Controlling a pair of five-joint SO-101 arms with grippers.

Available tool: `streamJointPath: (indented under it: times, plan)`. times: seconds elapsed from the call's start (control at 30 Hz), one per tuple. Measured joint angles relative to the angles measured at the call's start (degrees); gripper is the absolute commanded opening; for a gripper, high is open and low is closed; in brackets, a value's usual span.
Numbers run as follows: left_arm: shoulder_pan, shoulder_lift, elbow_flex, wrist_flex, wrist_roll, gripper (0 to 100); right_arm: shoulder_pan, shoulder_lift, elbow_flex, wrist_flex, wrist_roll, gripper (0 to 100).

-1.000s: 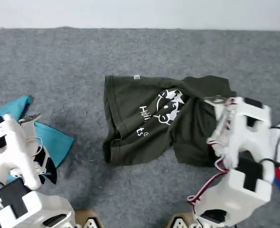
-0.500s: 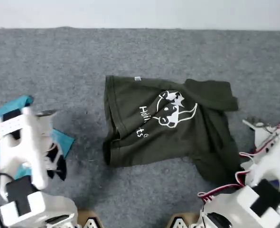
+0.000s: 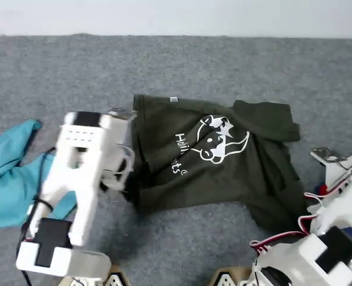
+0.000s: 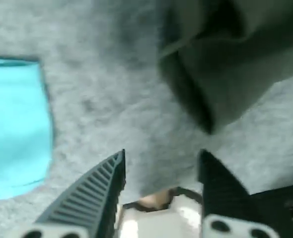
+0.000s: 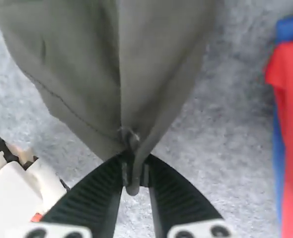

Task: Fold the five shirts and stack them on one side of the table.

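The dark green shirt lies rumpled at the middle of the worktop. The right gripper pinches only a thin fold at its near-right corner, which may slip free. The open left gripper, beside the left hem, could snag both layers.

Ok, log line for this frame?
left gripper open, beside dark green shirt | right gripper shut on that shirt's edge | teal shirt beside left arm

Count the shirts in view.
3: a dark green shirt mid-table, pinched by the right gripper; a teal shirt at the table's left; a red and blue shirt near the right gripper. Others may be hidden.
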Motion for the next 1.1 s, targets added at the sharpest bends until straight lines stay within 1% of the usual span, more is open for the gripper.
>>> streamJointPath:
  times: [0.13,0.27,0.33,0.43,0.57,0.67,0.77,0.9,0.97,1.1]
  plan:
    - [6.9,0.0,0.0,0.0,7.6,29,-1.1,0.0,0.0,0.0,-1.1,0.9]
    - [10.5,0.0,0.0,-3.5,11.5,28,-1.5,0.0,0.0,0.0,-1.3,0.9]
    - [10.9,0.8,0.2,-5.5,12.1,28,-1.5,0.0,0.0,0.0,-1.3,0.9]
    - [11.2,5.7,0.3,-7.9,12.4,22,-1.5,0.0,0.0,0.0,-1.3,0.9]
    - [11.3,16.2,-0.6,-9.3,12.4,11,-1.5,0.0,0.0,0.0,-1.3,0.9]
    - [11.4,24.0,-4.3,-8.9,12.4,1,-1.5,0.0,0.0,0.0,-1.3,0.9]
    - [12.0,29.6,-9.2,-7.2,12.4,1,-1.5,0.0,0.0,0.0,-1.3,0.9]
    - [12.0,35.4,-15.6,-2.1,12.5,1,-1.7,0.0,0.0,0.0,-1.3,0.9]
    - [12.0,36.6,-17.1,-0.6,12.5,1,-2.6,0.0,0.0,0.0,-1.3,0.9]
    - [12.0,36.4,-17.5,-0.5,12.4,1,-6.6,0.0,0.0,0.7,-1.3,0.9]
